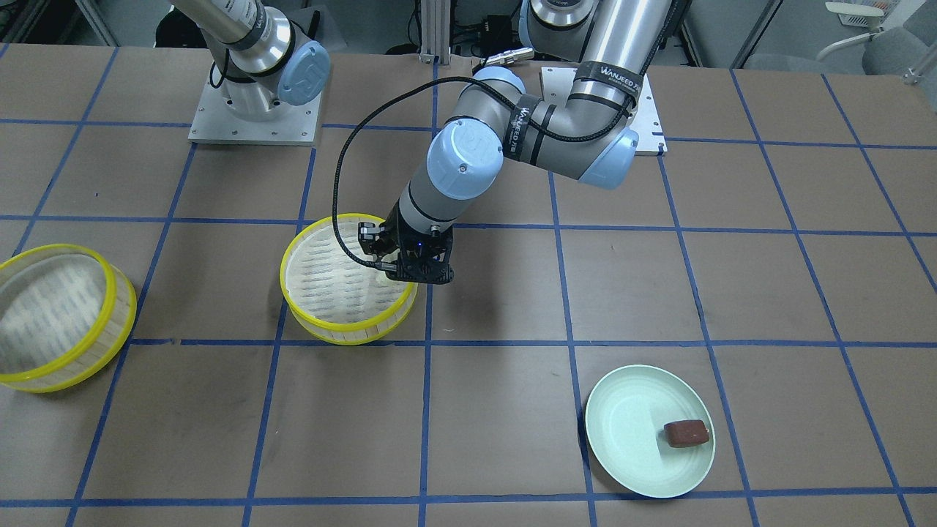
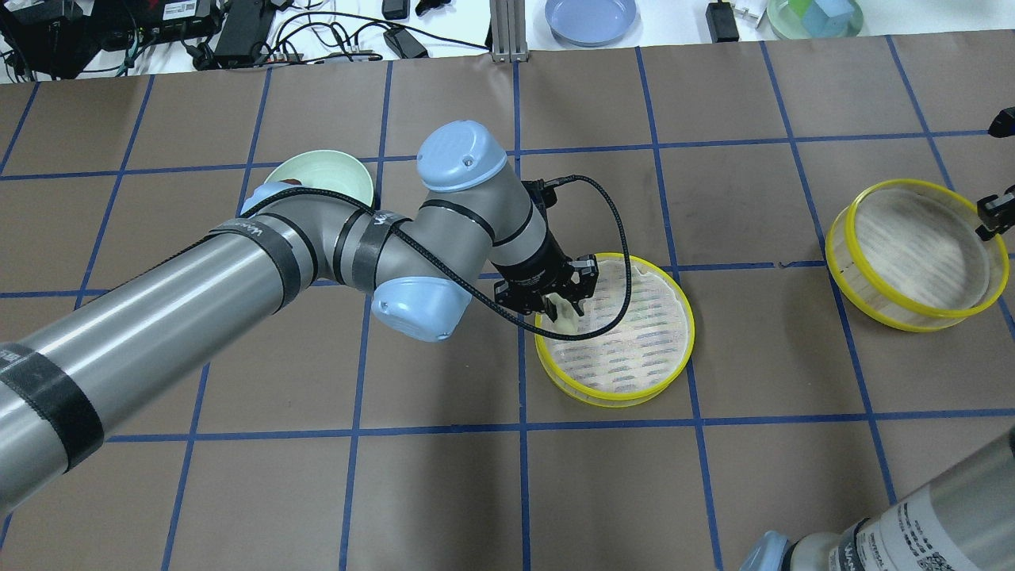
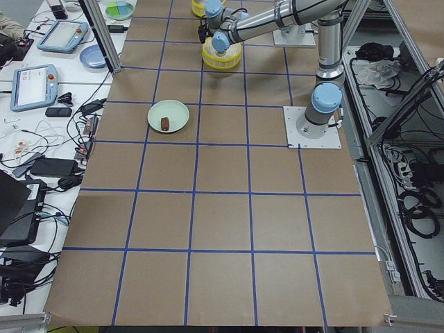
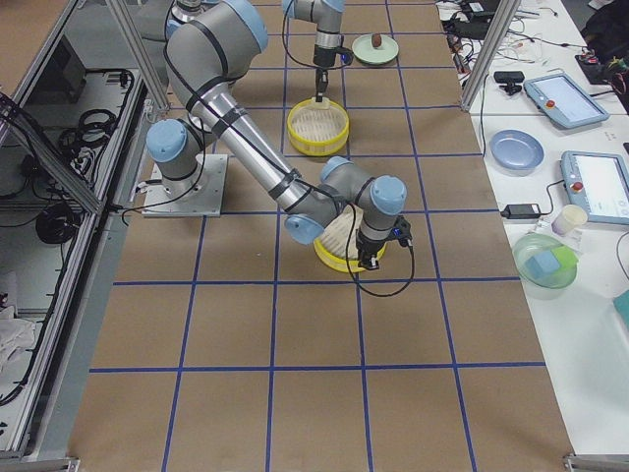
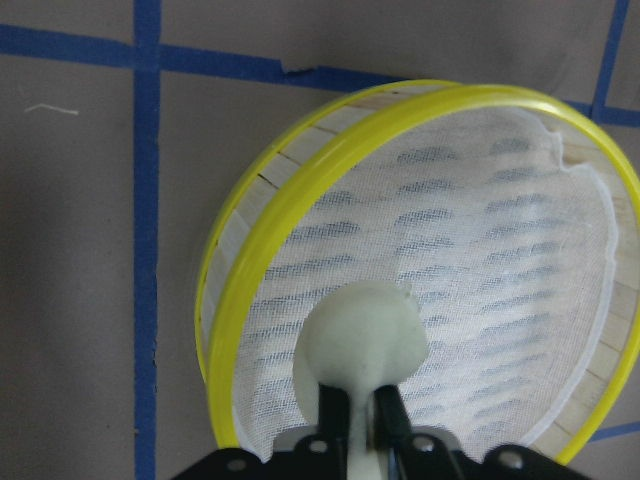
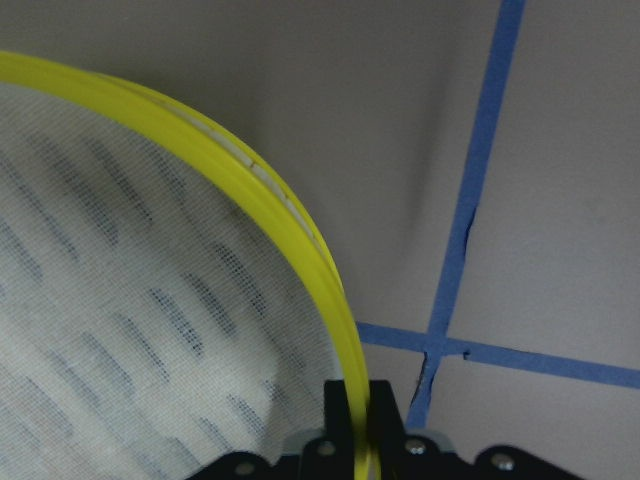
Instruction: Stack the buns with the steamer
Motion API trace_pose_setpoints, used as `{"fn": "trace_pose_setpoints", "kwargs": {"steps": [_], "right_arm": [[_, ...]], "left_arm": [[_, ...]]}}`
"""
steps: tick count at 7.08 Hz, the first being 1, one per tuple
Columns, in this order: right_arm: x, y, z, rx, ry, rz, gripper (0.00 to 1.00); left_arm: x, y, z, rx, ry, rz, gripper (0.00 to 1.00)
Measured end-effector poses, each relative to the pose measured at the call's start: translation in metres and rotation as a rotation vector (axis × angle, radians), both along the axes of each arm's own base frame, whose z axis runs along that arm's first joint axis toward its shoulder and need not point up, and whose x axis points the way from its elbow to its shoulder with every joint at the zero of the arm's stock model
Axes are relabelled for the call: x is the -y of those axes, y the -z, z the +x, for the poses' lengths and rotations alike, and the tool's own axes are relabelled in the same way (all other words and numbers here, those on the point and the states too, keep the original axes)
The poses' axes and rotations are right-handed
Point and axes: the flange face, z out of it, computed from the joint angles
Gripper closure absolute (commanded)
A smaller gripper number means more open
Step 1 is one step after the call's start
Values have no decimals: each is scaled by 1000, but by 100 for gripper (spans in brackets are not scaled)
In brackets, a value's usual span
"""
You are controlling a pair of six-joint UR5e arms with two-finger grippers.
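My left gripper (image 2: 564, 309) is opening to let go of the cream-white bun (image 5: 365, 335) just over the inside of the middle steamer tray (image 2: 688, 337); the tray also shows in the front view (image 1: 351, 333). My right gripper (image 6: 358, 410) is shut on the yellow rim of the second steamer tray (image 6: 290, 235), which stands at the table's right (image 2: 896, 313) and looks slightly tilted in the front view (image 1: 117, 322). The dark reddish-brown bun (image 1: 687, 432) lies on the pale green plate (image 1: 629, 410).
The left arm's elbow partly hides the green plate (image 2: 333, 170) in the overhead view. Blue tape lines grid the brown table. A blue plate (image 2: 591, 17), cables and devices lie beyond the far edge.
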Motion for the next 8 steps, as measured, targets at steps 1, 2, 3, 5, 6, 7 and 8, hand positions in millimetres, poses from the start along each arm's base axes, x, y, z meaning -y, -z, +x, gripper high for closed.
{"fn": "trace_pose_setpoints", "kwargs": {"steps": [1, 2, 3, 5, 6, 7, 8], "right_arm": [[-3, -15, 15, 30, -7, 11, 100], [-2, -31, 45, 48, -31, 31, 100], [2, -44, 81, 54, -46, 52, 100], [-13, -70, 163, 44, -5, 77, 100], [-30, -80, 209, 29, 12, 80, 100], [-47, -87, 254, 5, 18, 77, 100], [-60, -92, 302, -29, 34, 69, 100]], "left_arm": [[1, -1, -1, -3, -4, -1, 0], [1, -2, -1, -4, -24, 7, 0], [1, -2, -2, -4, -51, 18, 0], [3, -8, -1, -5, -91, 20, 0], [18, -23, 10, 5, -97, -22, 0], [45, -40, 38, 53, -64, -91, 0], [75, -57, 82, 121, -10, -158, 0]]}}
